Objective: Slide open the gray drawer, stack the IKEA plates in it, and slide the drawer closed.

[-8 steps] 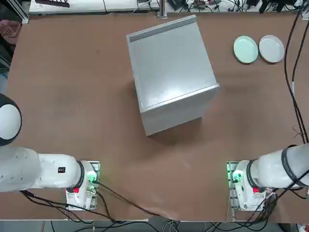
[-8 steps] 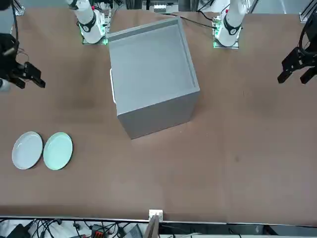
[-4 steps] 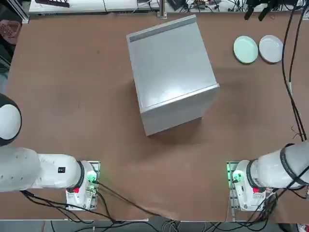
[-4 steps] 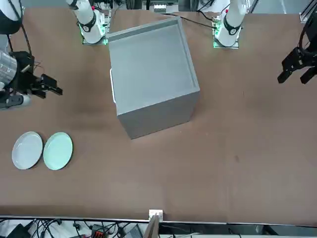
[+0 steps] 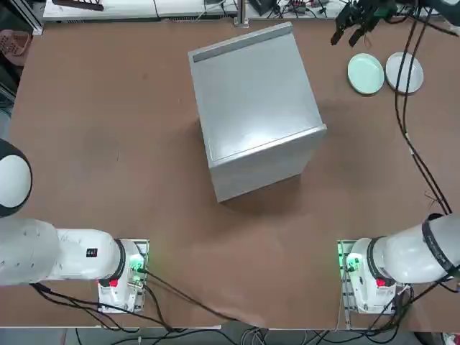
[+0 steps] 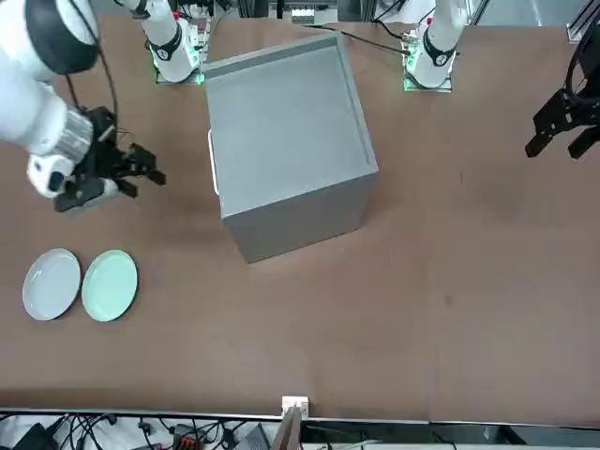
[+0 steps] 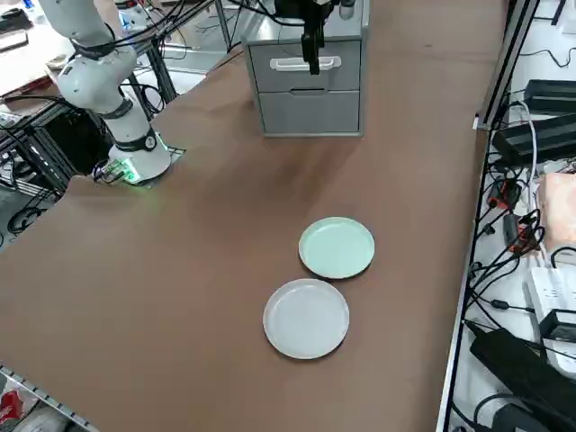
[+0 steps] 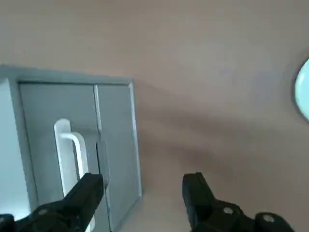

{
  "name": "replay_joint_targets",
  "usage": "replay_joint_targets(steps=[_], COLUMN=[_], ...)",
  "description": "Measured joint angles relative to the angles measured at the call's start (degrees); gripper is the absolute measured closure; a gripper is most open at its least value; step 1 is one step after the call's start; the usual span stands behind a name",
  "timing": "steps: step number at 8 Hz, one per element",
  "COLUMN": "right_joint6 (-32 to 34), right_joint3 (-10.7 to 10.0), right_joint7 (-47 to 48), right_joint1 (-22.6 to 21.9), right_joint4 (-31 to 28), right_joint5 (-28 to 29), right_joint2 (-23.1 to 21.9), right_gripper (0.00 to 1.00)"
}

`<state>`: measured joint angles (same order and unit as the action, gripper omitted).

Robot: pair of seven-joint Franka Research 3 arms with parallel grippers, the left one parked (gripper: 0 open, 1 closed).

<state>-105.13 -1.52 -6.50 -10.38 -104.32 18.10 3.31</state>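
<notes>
Drawer handle only in wrist/side/front views, hidden overhead

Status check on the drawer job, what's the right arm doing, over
Right gripper open, empty, in the air between cabinet and plates. Drawer shut. Mint plate and white plate side by side on table, unstacked. Nothing in the way.

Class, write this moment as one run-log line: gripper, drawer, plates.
right gripper: open, in the air between cabinet and plates | drawer: shut | mint plate, white plate: side by side on table, untouched

plates side by side, right of cabinet
</notes>
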Motion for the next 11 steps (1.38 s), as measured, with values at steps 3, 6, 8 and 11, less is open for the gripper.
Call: replay_joint_targets(steps=[3,6,8,11], right_joint6=[-2.98,-7.58,-10.47,-11.79], right_joint3=[-0.10,-0.12,-0.08,-0.07], right_joint7=[-6.30,-9.82,-9.82,-9.82], right_joint1=[-0.49,-1.89,-3.96,-5.84], right_joint4=[-6.57,-10.83,-12.91,-13.98], right_joint5=[6.99,12.03,13.26,13.92], right_joint2=[-0.59,-0.16,0.12,0.11], right_gripper=[0.00,0.00,0.00,0.00])
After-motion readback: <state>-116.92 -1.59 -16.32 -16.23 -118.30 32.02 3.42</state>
